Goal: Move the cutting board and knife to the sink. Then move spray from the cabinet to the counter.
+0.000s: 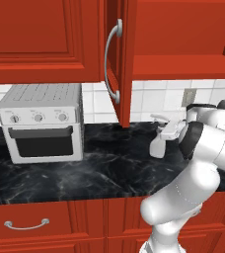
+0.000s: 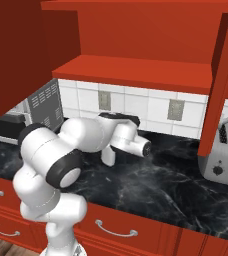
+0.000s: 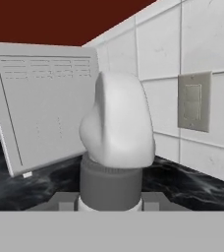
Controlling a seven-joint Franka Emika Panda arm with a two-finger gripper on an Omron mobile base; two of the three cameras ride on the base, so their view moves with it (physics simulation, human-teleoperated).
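The gripper (image 1: pixel 171 129) is clamped on the neck of the spray (image 1: pixel 158 143), keeping it upright as its base meets the counter (image 1: pixel 85 173) below the open cabinet (image 1: pixel 119 64), right of the toaster oven (image 1: pixel 40 123), apparently ready for release.

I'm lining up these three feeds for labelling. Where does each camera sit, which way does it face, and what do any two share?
Left base view: behind the arm to its left, facing the counter, toaster oven, open cabinet; spray beside the wrist.
Right base view: behind-right, facing the counter, toaster; the arm crosses the middle.
Hand view: on the hand, facing the spray's head, tiled wall.
Shared: spray, toaster oven.
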